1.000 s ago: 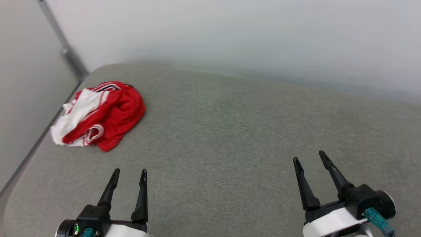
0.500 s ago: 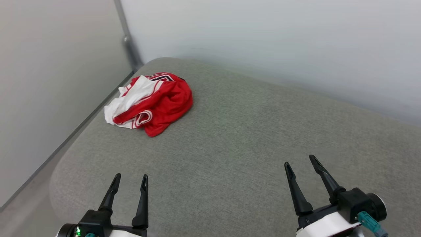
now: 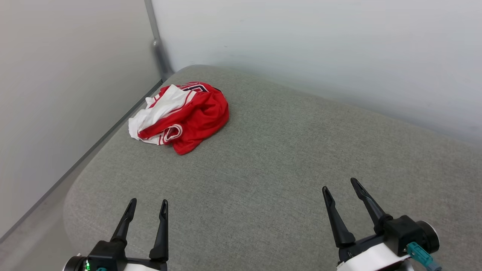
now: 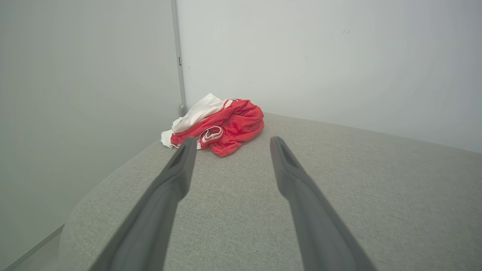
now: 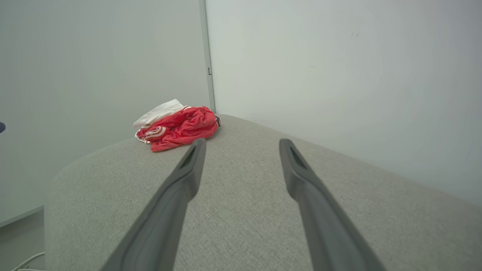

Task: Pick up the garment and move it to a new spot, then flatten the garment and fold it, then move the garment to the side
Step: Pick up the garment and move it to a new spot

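Two end effectors of mine hang over the near part of the bench (image 3: 263, 169), both with their long dark fingers spread wide and nothing between them. My left end effector (image 3: 148, 203) sits at the lower left of the head view, fingers pointing away from me. My right end effector (image 3: 339, 185) sits at the lower right, its fingers leaning a little to the left. Neither one touches the grey fabric under it.

The garment (image 3: 188, 116) lies in a crumpled heap near the far left corner of the bench, close to its left edge. It is well apart from both end effectors and nearer to my left one. Its red body bunches up on the right side of the heap. A white sleeve drapes across the left side, and a cuff with red-and-white striped trim curls open at the near side. On the far side a bit of black lettering with a white outline shows, too folded to read.

From my left wrist the garment (image 4: 226, 126) lies well beyond my fingertips, roughly in line with the gap between them. From my right wrist it (image 5: 177, 130) lies off to the left of my fingers.

Behind the heap, the left wall (image 3: 56, 75) and the back wall (image 3: 320, 45) meet at a thin grey post (image 3: 156, 41).
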Robot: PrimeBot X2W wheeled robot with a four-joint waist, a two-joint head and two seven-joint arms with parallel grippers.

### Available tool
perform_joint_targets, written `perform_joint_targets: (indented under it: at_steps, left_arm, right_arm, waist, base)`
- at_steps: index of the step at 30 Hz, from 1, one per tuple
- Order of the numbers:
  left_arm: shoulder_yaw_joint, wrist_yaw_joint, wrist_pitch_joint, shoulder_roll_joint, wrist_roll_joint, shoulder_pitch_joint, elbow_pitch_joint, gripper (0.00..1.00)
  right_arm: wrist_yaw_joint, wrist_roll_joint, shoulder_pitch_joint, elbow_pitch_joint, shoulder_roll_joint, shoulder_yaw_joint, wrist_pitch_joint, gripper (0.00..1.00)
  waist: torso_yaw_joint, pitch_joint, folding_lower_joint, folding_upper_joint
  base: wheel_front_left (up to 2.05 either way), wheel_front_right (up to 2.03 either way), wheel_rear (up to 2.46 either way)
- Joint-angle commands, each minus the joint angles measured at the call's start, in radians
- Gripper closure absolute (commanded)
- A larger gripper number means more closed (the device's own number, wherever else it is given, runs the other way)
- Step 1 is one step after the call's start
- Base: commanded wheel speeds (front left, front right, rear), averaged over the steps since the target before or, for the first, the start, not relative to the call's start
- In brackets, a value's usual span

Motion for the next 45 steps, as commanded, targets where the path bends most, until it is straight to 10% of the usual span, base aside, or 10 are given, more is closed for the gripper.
perform_joint_targets:
  at_steps: [1,19,27,45]
  left_arm:
    - [0.003,0.004,-0.003,-0.001,0.001,0.010,-0.004,0.00]
    - [0.039,0.033,-0.003,-0.001,-0.133,-0.149,0.077,0.00]
    - [0.098,-0.023,0.054,0.237,-0.213,-0.512,0.311,0.00]
    - [-0.156,-0.025,0.715,0.720,-0.690,-0.896,0.496,0.00]
  right_arm:
    - [0.000,0.001,0.006,0.001,0.002,0.001,-0.002,0.00]
    - [0.000,-0.102,-0.070,-0.061,0.001,-0.014,-0.002,0.00]
    - [0.000,-0.198,-0.149,-0.151,0.001,-0.035,-0.002,0.00]
    - [0.000,-0.243,-0.193,-0.211,0.000,-0.028,-0.002,0.00]
  waist:
    - [-0.004,0.000,0.0000,0.0000]
    - [-0.115,0.215,0.0000,0.0000]
    - [-0.211,0.440,0.0000,0.0000]
    - [-0.332,0.659,0.0000,0.0000]
  base:
    - [0.00,0.00,0.00]
    - [0.00,0.00,0.00]
    - [0.00,0.00,0.00]
    - [0.00,0.00,0.00]
